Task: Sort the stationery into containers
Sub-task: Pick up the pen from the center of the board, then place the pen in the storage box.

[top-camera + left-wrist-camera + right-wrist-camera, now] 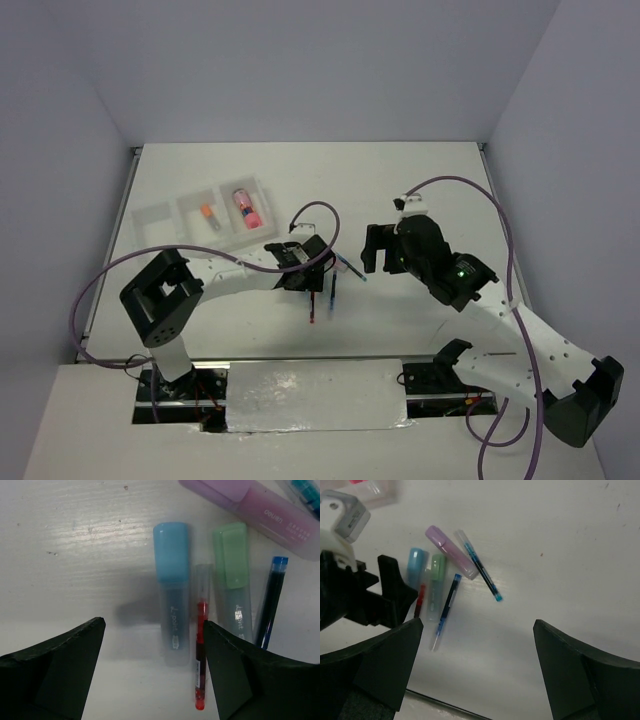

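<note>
White tabletop (pixel 420 190) between pale walls (pixel 300 60) carries the translucent tray (pixel 152 222) at its far left. The tray's middle compartment holds the orange highlighter (pixel 209 217), and its right one holds the pink-red marker (pixel 245 207). Other stationery lies clustered near the table's middle: blue highlighter (pixel 171 590), red pen (pixel 201 645), green highlighter (pixel 231 580) and dark blue pen (pixel 270 605) side by side, with the lilac highlighter (pixel 265 510) and light-blue pen (pixel 481 570) just beyond. The left gripper (pixel 154 625) hovers over them, fingers spread, grasping nothing. The right gripper (pixel 477 625) hangs nearby, likewise released.

top: high overhead, looking down | left wrist: very near table (pixel 75 555) | right wrist: farther | shared: blue highlighter (pixel 171 580)
</note>
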